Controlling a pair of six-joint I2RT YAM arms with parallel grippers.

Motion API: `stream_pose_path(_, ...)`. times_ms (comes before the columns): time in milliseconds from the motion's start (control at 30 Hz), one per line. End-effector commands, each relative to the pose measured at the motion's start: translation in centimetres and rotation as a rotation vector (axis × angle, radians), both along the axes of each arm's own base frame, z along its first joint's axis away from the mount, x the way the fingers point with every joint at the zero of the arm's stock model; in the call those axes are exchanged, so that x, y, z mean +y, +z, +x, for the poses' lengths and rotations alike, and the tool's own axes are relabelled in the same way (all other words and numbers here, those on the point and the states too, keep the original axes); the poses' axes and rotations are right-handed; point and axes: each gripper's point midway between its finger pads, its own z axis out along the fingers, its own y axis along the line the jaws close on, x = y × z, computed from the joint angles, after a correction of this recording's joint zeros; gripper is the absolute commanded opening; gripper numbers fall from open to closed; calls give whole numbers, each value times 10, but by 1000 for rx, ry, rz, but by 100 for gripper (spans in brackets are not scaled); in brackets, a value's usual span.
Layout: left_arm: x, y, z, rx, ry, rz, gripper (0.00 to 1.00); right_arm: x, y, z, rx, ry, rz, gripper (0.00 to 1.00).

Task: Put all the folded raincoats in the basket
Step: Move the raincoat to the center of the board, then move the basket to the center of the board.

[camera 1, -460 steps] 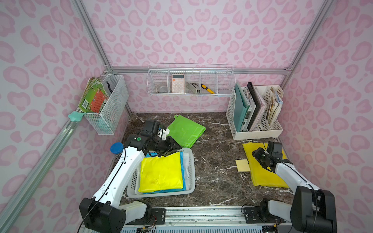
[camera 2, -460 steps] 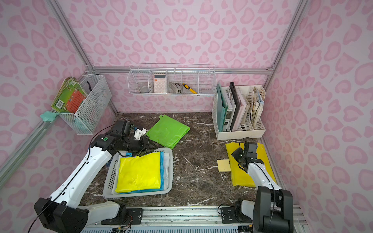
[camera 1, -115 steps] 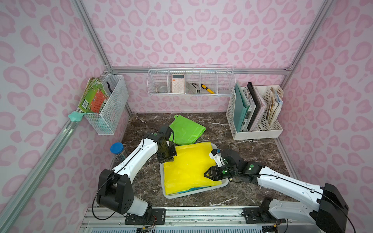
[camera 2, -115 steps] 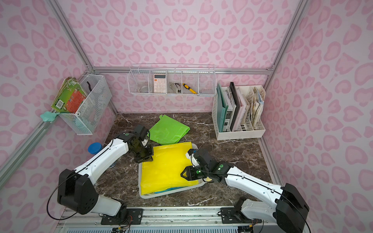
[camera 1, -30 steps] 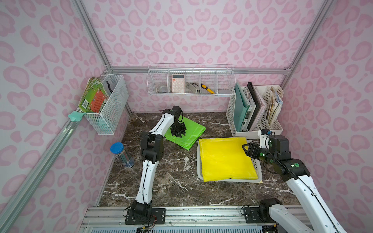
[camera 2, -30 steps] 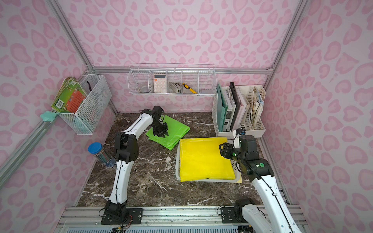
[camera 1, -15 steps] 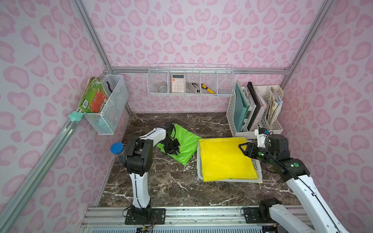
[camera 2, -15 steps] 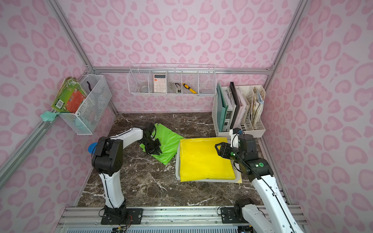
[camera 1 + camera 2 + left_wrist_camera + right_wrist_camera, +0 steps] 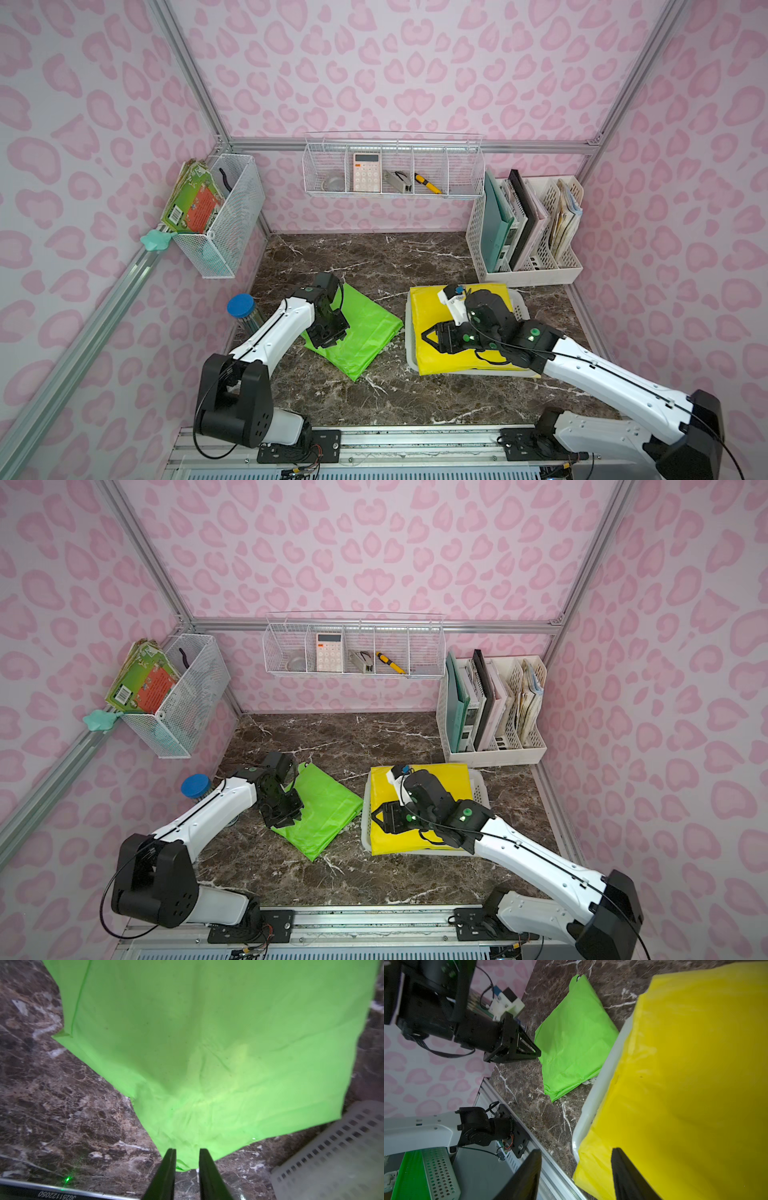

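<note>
So the bright green folded plastic raincoat (image 9: 365, 332) isn't in the basket yet. It's lying flat on the dark brown marble tabletop (image 9: 374, 257), just beside the low pale grey-white perforated plastic basket (image 9: 409, 357), on the left arm's side of it.

In both top views it sits turned like a diamond. One corner points toward the back wall and one toward the front rail. A third points straight at the basket's rim, so close I can't tell if it touches. Its longest stretch runs back to front, corner to corner. The edges look near enough equal that I wouldn't pick a long side.

The basket lies with its long side across the table. A yellow folded plastic raincoat (image 9: 426, 305) fills it and spills over the rim at the front corner nearest the green one.

The left gripper (image 9: 328, 338) hovers above the green raincoat. In the left wrist view its fingers (image 9: 170, 1167) stand a narrow gap apart, not pressed together. The green sheet's corner toward the front rail is seen through that gap, with marble showing there too.

The right gripper (image 9: 430, 338) hovers over the basket's front-left corner with its jaws wide apart and nothing in them. In the right wrist view one finger is over the yellow sheet and the other is out past the rim.
</note>
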Motion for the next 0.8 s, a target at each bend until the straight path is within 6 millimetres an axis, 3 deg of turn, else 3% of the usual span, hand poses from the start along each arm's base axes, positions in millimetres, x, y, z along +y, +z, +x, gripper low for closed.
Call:
stream_pose_path(0,-14,11,1,-46,-36,-84,26,43,6,2,-23,-13,45,57)
stream_pose_path(133,-1,4,-11,-16,-1,-24,25,88,-21,-3,18,55,-34,56)
stream_pose_path(267,-1,-1,-17,-8,2,-31,25,100,-67,15,83,54,-182,55)
stream_pose_path(333,0,-2,-21,-1,9,-27,26,84,-97,31,107,0,-324,55)
stream_pose_path(400,1,-2,-24,0,15,-25,27,62,-113,45,96,-71,-416,55)
stream_pose_path(533,6,-2,-26,0,27,1,29,-2,-119,85,21,-296,-565,56)
stream_pose_path(600,5,-1,-24,-6,24,-2,29,-13,-114,101,-47,-342,-591,59)
stream_pose_path(767,3,0,-20,-22,20,-16,30,67,-117,96,1,-57,-389,66)
